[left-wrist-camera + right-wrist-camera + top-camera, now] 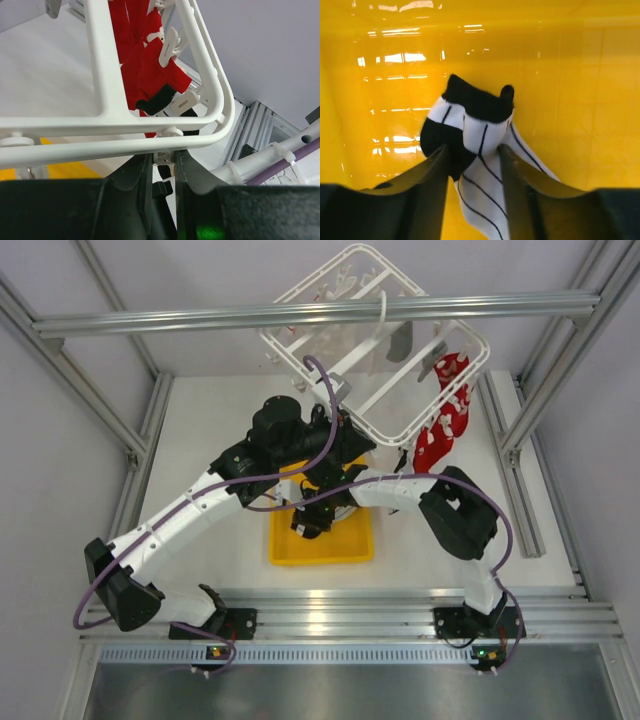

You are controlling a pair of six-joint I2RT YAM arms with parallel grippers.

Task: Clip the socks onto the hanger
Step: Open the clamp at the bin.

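With my right pincer [473, 148] closing on a striped sock [485, 132] in the tray [570, 75] by the near edge of the desk [200, 440] and my left pincer [164, 157] squeezing a clip [162, 158] under the hanger [107, 75] toward the far edge, I feared the bunched sock slipping free mid-lift.

The white bench [205, 425] carried a yellow rectangular tray [320, 548], which lay flat near its middle, toward the near edge.
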